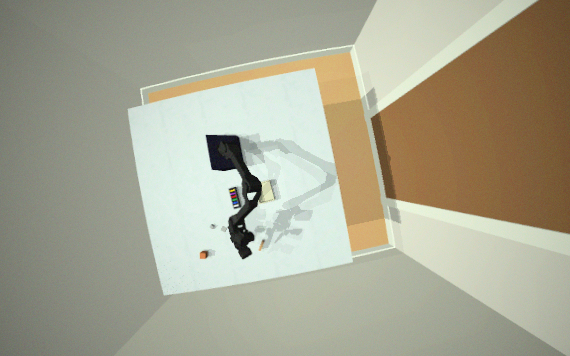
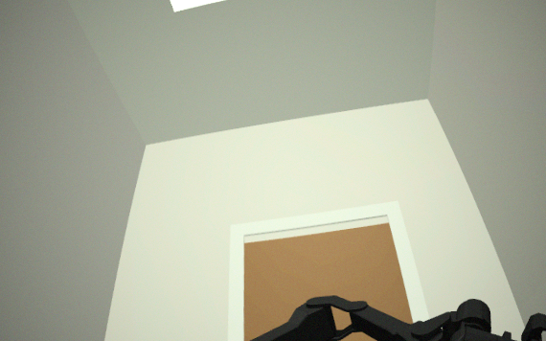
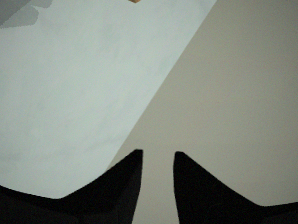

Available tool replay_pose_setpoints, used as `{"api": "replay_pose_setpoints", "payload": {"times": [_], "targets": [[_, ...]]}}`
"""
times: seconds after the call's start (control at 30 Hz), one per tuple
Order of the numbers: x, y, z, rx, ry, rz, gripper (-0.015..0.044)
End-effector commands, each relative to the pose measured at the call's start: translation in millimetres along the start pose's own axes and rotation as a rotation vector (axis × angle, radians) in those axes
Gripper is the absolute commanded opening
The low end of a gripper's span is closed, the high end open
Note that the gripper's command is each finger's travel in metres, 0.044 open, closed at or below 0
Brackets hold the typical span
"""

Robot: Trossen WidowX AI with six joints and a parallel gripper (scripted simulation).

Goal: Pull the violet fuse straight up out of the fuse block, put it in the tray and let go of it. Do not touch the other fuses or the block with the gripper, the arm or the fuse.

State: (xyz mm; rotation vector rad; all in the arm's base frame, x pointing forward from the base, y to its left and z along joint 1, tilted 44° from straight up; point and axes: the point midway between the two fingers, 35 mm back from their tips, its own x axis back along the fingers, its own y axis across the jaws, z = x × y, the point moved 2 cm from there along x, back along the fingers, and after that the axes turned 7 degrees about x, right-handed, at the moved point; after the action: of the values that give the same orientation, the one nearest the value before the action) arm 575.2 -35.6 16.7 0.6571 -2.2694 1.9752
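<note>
The fuse block [image 1: 237, 205] is a small dark strip with a row of coloured fuses, left of the arm in the top view. A violet-looking fuse [image 1: 233, 194] stands in the row near the yellow end, too small to see well. The tray [image 1: 267, 192] is a pale yellowish square on the other side of the arm, partly hidden by it. My gripper [image 3: 158, 158] is open by a narrow gap with nothing between the fingertips. It is raised above the table, beyond the block and the tray, away from both. The exterior view shows no block or tray.
An orange cube [image 1: 203, 255] and two small grey pieces [image 1: 213, 226] [image 1: 224, 229] lie left of the gripper. A thin orange bar [image 1: 261, 245] lies right of it. The arm's dark base [image 1: 216, 163] is at the far side. The wrist view shows the table edge.
</note>
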Motion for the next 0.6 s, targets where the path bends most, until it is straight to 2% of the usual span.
{"api": "replay_pose_setpoints", "payload": {"times": [0.0,0.27,0.57], "targets": [[47.0,53.4,5.4,-0.025,-0.034,-0.305,0.0072],[127.4,107.6,-10.5,-0.117,-0.139,-0.634,0.0072],[236.1,142.6,-57.8,-0.31,-0.334,-0.925,0.0072]]}}
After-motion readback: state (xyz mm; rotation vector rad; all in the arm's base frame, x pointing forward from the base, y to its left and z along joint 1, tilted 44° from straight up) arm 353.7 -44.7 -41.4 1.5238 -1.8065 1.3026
